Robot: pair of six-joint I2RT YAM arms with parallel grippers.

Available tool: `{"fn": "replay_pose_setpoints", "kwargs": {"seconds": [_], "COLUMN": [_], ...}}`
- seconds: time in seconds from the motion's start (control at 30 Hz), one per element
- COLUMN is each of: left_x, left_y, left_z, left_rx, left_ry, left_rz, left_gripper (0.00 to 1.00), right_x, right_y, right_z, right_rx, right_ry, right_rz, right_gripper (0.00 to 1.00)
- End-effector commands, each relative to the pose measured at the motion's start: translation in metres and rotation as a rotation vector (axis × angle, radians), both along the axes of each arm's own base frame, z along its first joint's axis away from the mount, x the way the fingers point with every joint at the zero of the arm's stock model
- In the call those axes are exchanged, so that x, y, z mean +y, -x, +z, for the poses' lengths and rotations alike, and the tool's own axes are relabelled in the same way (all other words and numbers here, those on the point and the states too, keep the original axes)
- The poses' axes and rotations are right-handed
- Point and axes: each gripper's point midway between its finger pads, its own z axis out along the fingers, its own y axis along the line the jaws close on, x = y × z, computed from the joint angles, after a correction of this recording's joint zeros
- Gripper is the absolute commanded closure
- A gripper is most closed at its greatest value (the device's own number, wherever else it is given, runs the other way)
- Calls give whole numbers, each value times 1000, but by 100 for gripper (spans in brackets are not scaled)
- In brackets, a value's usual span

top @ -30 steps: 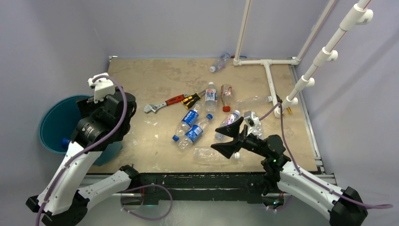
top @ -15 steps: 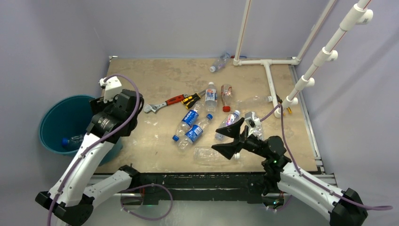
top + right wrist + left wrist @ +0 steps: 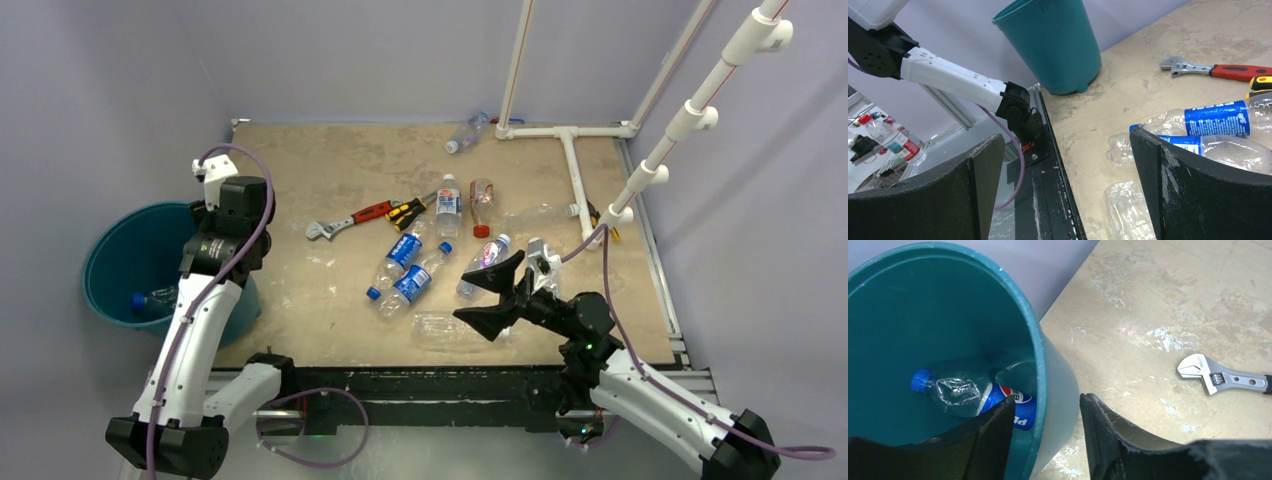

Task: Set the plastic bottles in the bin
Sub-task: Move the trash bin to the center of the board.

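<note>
The teal bin (image 3: 115,255) stands on the table's left end; its rim (image 3: 1040,360) fills the left wrist view. Inside lies a blue-labelled plastic bottle (image 3: 975,397) with a blue cap. My left gripper (image 3: 1046,410) hangs above the bin's rim, jaws partly apart with the rim between them. Several plastic bottles lie mid-table, among them two blue-labelled ones (image 3: 400,255) (image 3: 412,283) and a crushed clear one (image 3: 445,328). My right gripper (image 3: 462,298) hovers wide open over that clear bottle (image 3: 1128,212), holding nothing.
A red-handled wrench (image 3: 345,220) and a yellow-black screwdriver (image 3: 408,211) lie beside the bottles. More bottles rest near a white pipe frame (image 3: 572,165) at the back right. The table's black front rail (image 3: 1048,165) runs under the right gripper.
My left arm has come down lower at the bin, and its jaws have narrowed. The right arm has barely moved.
</note>
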Motion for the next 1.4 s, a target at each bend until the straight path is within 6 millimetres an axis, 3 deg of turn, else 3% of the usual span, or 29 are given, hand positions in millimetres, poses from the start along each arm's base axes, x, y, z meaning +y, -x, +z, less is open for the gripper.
{"fn": "replay_pose_setpoints", "kwargs": {"seconds": [0.0, 0.17, 0.37, 0.47, 0.73, 0.83, 1.0, 1.17, 1.37], "left_x": [-5, -5, -7, -9, -23, -44, -109, -140, -193], "left_y": [-11, -13, -19, -25, -55, -78, -124, -175, -235], "left_z": [1, -4, 4, 22, 93, 109, 119, 147, 137], "left_rx": [-24, 4, 1, -26, -191, -246, -208, -276, -300], "left_ry": [15, 6, -2, -6, -16, -14, -162, -231, -256], "left_rz": [-43, -53, -78, -101, -175, -246, -340, -417, -590], "left_gripper": [54, 66, 99, 100, 100, 100, 100, 100, 100], "right_x": [0, -1, -3, -3, 0, 1, 1, -2, -1], "right_y": [-1, -2, -3, -3, -6, -7, -10, -13, -19], "right_z": [-4, -4, -5, -4, -8, -10, -8, -16, -22], "right_rx": [-6, -6, -4, -4, 8, 14, 19, 40, 54], "right_ry": [4, 5, 9, 8, 27, 37, 54, 75, 93], "right_rz": [-6, -14, -27, -28, -25, -29, -42, -64, -83], "right_gripper": [1, 1, 1, 1, 1, 1, 1, 1, 1]}}
